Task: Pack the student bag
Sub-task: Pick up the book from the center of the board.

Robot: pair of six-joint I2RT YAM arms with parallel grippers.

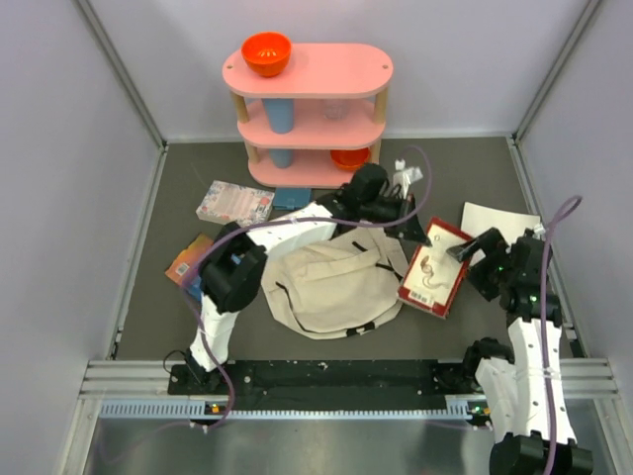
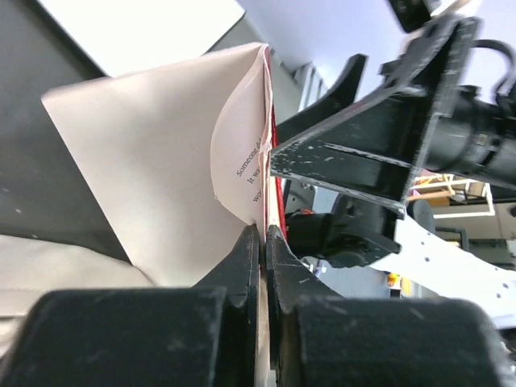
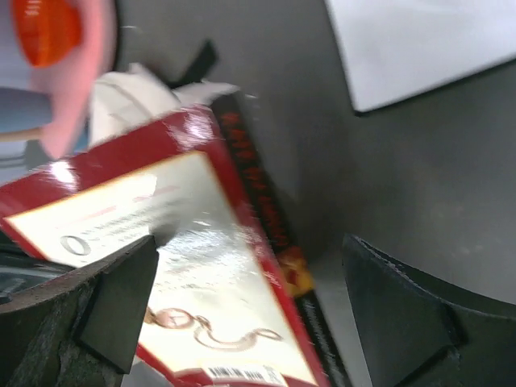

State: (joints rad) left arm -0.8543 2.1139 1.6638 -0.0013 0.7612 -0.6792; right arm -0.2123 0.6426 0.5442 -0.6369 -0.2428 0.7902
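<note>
One red book (image 1: pixel 435 272), "Someone" legible on its page, tight in left gripper (image 2: pixel 264 235); right gripper (image 3: pixel 250 294) wide.

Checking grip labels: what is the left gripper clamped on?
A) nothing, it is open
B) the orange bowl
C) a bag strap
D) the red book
D: in the left wrist view the left gripper is shut on the edge of the red book, printed pages curling above it.

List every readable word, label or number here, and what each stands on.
"Someone", "It w", "wo": line beginnings on a bent page of the red book; the rest is hidden.
Spine lettering, cover print and barcode of that book: blurred, unreadable.
Patterned book by the shelf: too small to read.
</note>
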